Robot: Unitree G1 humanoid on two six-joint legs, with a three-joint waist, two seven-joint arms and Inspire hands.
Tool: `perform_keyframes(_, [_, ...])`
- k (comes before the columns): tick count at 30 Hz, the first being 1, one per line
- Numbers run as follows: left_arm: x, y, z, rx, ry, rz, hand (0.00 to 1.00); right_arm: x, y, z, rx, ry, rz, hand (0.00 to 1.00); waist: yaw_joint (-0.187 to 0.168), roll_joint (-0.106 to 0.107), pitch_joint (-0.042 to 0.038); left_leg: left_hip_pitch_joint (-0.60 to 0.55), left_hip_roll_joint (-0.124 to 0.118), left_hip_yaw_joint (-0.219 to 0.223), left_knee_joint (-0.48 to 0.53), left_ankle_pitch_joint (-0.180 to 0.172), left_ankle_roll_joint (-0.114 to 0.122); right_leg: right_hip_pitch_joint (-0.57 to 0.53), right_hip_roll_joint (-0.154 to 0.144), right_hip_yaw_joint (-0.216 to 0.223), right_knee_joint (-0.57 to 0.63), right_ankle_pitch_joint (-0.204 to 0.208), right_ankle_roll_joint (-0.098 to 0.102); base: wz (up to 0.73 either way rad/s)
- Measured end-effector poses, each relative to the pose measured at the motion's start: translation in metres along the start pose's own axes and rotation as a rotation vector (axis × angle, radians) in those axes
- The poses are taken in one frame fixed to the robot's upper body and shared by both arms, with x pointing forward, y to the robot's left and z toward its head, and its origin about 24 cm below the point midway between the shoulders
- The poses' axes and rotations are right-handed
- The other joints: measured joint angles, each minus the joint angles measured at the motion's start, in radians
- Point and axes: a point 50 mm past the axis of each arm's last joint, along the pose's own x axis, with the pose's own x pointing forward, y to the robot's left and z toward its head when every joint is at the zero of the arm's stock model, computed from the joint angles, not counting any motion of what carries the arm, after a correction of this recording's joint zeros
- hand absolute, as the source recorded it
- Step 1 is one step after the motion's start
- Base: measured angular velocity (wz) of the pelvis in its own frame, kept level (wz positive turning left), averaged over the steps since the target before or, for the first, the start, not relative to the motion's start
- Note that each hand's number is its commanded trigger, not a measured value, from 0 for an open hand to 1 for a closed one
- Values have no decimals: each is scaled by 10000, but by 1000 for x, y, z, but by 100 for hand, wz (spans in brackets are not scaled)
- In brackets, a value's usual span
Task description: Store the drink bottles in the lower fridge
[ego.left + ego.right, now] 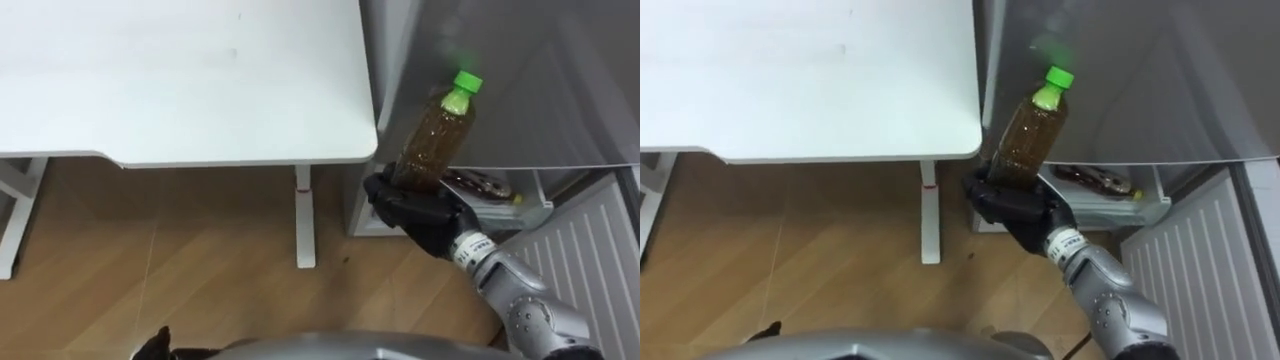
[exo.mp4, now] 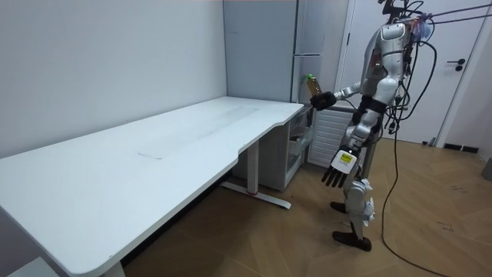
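White desk (image 2: pixel 138 165) w/ wood floor (image 2: pixel 430 231) (grey wall (image 2: pixel 92 61) behind)

R hand (image 1: pixel 415 212) fwd, fingers curled; L hand (image 2: pixel 338 165) hangs, fingers straight.

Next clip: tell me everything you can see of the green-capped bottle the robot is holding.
The bottle is clear plastic by its look, filled with brown drink and topped by a bright green cap. It is held tilted, cap leaning toward the grey fridge, in the air beside the corner of the white table. The right hand is curled round its lower end; nothing else touches it.
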Motion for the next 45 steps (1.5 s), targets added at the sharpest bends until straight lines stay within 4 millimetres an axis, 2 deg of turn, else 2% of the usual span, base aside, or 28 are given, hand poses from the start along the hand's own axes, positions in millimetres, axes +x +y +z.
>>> perform_keyframes(9, [0,0,1,261,-72,110,0,-3,-4,-4,26,64,-703,100,-223,24,6,17,65,201,-43,-2,-6,-100,77,69,-10,18,-12,-5])
perform_keyframes(13, [1,-5,5,403,-182,-20,0,-9,-9,-11,145,233,-1415,100,-247,169,40,54,73,281,-52,-2,-7,-95,92,125,-16,20,-17,-5])
perform_keyframes(20, [2,-12,9,365,-293,-213,0,-17,-17,-19,341,440,-2270,100,-249,430,38,20,68,448,-157,-6,-9,-324,120,365,179,18,-17,-9])
perform_keyframes(27, [0,-11,0,323,-92,-84,0,-19,-22,-17,1798,-61,-3295,100,-254,280,21,52,57,511,-47,-5,-8,-301,127,455,165,14,-18,-3])
perform_keyframes(35, [-2,-9,-11,797,151,227,0,-23,-31,-8,4902,-1520,-4011,100,-196,142,43,118,59,431,30,-6,-9,-149,111,391,151,-4,-17,3])
perform_keyframes(39, [-4,-6,-20,643,453,303,0,-26,-38,-12,6226,-1962,-4441,100,-194,6,56,112,56,224,28,-20,-31,-54,89,219,151,-75,-15,13])
perform_keyframes(45, [-9,-7,-38,567,1002,290,0,-31,-56,-16,7770,-2605,-5406,100,-172,1,62,128,57,-38,34,-28,-45,92,49,-46,123,-158,-28,14])
